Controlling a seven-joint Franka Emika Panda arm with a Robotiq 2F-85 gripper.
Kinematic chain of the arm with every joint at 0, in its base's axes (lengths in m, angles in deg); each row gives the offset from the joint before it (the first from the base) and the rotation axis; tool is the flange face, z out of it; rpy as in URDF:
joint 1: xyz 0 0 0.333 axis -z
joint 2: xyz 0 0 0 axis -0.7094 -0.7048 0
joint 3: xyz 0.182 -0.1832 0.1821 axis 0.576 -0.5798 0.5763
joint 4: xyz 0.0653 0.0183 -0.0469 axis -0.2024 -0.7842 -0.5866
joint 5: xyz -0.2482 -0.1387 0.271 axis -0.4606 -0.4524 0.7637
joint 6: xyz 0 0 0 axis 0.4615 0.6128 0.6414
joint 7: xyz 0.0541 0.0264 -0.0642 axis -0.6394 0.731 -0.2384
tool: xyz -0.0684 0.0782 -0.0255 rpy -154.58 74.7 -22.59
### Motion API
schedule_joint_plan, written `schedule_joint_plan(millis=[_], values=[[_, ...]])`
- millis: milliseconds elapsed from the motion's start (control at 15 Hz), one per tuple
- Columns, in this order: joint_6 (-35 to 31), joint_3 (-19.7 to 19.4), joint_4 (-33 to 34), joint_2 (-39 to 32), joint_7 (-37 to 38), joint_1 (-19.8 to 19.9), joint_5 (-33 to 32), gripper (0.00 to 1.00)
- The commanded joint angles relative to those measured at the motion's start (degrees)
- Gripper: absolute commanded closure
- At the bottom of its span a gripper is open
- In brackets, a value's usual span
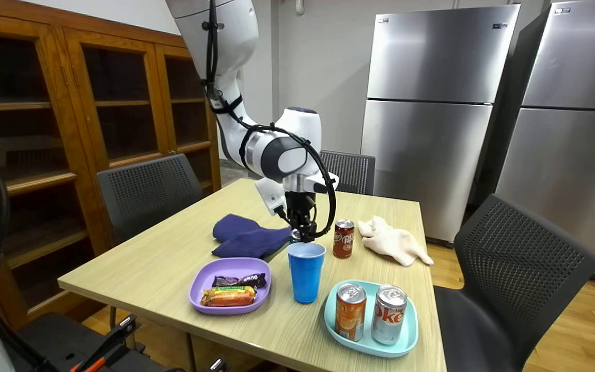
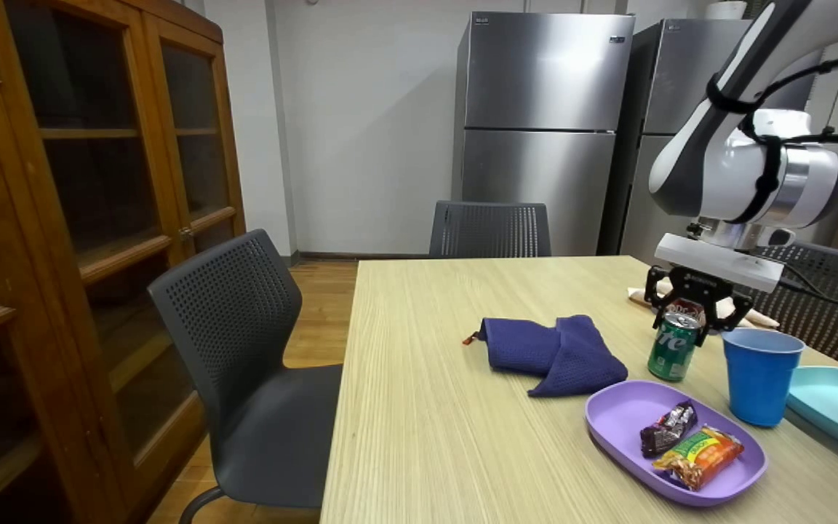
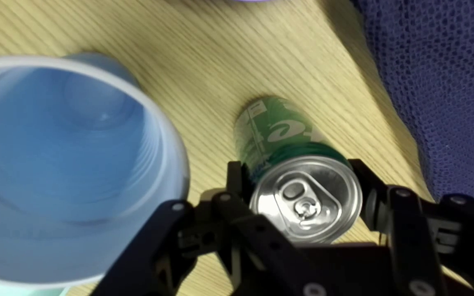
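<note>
A green soda can stands on the table, its silver lid facing up in the wrist view. My gripper reaches down over it, one finger against each side near the top, and is shut on the can. In an exterior view the same gripper is around the upper part of the can. Close beside it stands a blue cup, upright and with nothing visible inside. That blue cup hides most of the green can in an exterior view. A navy mesh cloth lies on the can's other side.
Behind the gripper stands a Dr Pepper can, with a cream cloth near it. A purple plate bears two wrapped snacks. On a teal tray stand an orange can and a Diet Coke can. Chairs surround the table.
</note>
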Motion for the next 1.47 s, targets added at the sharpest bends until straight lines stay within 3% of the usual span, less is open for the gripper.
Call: schedule_joint_plan(millis=[0,1400], values=[[1.45,-0.27,0.39,1.08,1.55,-0.07,-0.65,0.61],[1.46,-0.48,-0.44,7.04,0.8,3.52,1.65,0.61]])
